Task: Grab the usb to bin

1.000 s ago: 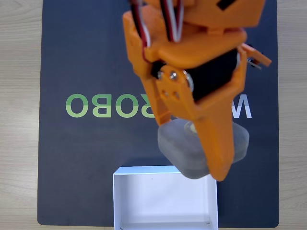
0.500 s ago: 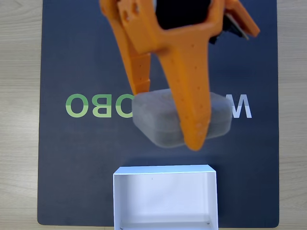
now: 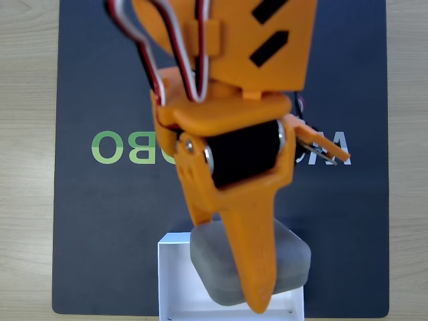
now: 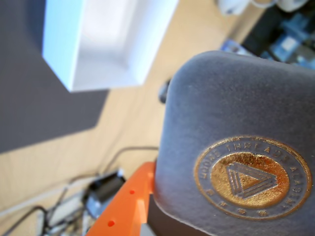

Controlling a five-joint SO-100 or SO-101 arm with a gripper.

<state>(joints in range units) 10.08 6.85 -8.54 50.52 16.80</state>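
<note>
My orange gripper (image 3: 257, 281) is shut on the usb (image 3: 214, 264), a dark grey rounded pad, and holds it in the air over the white bin (image 3: 170, 281) at the mat's near edge. The pad hides most of the bin's opening in the fixed view. Close up in the wrist view, the usb (image 4: 221, 108) shows its gold round emblem with a triangle, and one orange finger (image 4: 130, 209) sits at its lower edge. The bin (image 4: 98, 39) lies at the upper left of that view, blurred.
A dark mat (image 3: 100, 221) with green and white lettering covers the light wooden table (image 3: 27, 167). In the wrist view, cables and a small dark device (image 4: 101, 189) lie on the wood beyond the mat, with clutter at the top right.
The arm swung the held pad from above the lettering toward the near edge of the fixed view. The pad now hangs over the bin instead of the bare mat.
</note>
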